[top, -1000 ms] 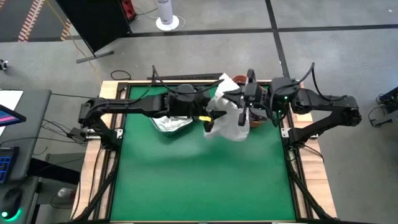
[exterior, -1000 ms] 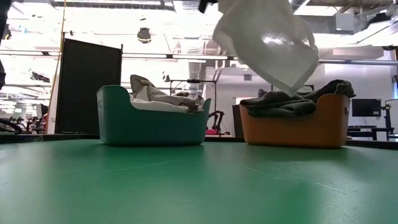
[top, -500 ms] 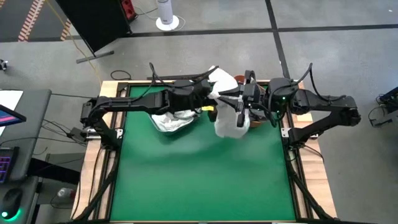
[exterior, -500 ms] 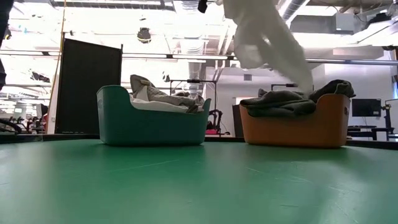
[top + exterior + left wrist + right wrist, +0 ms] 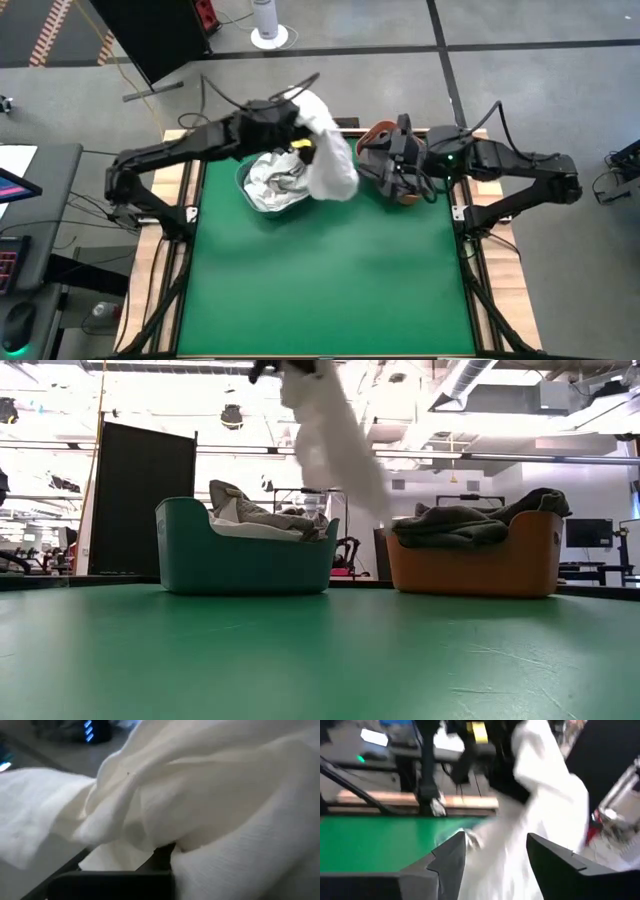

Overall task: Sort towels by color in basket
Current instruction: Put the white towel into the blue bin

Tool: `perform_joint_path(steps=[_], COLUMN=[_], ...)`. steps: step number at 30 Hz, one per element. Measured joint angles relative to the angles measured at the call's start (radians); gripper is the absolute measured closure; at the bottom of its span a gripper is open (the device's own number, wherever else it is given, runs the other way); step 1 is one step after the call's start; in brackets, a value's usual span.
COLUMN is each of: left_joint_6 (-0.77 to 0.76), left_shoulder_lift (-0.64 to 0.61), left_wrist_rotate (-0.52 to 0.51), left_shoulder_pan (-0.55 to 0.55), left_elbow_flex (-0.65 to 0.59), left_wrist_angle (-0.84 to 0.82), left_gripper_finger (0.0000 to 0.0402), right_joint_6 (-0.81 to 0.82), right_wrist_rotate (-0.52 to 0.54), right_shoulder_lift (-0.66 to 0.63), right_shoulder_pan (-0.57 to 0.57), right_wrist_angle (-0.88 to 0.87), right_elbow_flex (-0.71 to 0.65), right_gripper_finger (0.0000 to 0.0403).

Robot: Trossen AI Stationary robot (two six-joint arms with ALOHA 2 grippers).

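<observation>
The left gripper (image 5: 297, 128) is clamped on a white towel (image 5: 328, 160) and holds it high above the far-left part of the green table (image 5: 320, 290), over the far edge of the teal basket (image 5: 245, 560). The cloth fills the left wrist view, bunched in folds against the dark fingers (image 5: 120, 882). From the grip the towel hangs down and trails to the right, its lower end in the air between the two baskets, just past the teal basket's right rim in the high view. In the low view it drops from the top edge as a long white strip (image 5: 325, 440), ending above the gap between the baskets. The teal basket holds light towels (image 5: 272, 185), white and pale grey, heaped above its rim. To its right, close beside the hanging cloth, stands the orange basket (image 5: 470, 565), piled with dark grey towels (image 5: 470, 520). The right gripper (image 5: 385, 172) hovers over that orange basket at the far right of the table, its fingers (image 5: 447, 857) spread apart with nothing between them; the white towel shows beyond them.
</observation>
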Motion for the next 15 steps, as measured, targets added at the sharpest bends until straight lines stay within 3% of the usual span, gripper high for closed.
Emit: perform_joint_path(steps=[5,11,15], left_joint_6=[-0.010,0.026,0.005], left_shoulder_lift=[-0.049,-0.047,-0.046], left_wrist_rotate=[-0.063,-0.089,-0.121], left_shoulder_pan=[0.071,0.100,0.132], left_elbow_flex=[-0.006,-0.095,-0.142], left_wrist_angle=[-0.239,-0.278,-0.421], left_gripper_finger=[0.0401,0.0401,0.0401], right_joint_6=[0.069,0.109,0.154], right_wrist_rotate=[0.007,0.008,0.008], right_shoulder_lift=[0.000,0.004,0.003], right_shoulder_pan=[-0.041,-0.069,-0.066], right_wrist_angle=[-0.081,-0.109,-0.172], right_elbow_flex=[0.000,0.000,0.000], right_gripper_finger=[0.0163,0.0163,0.0163])
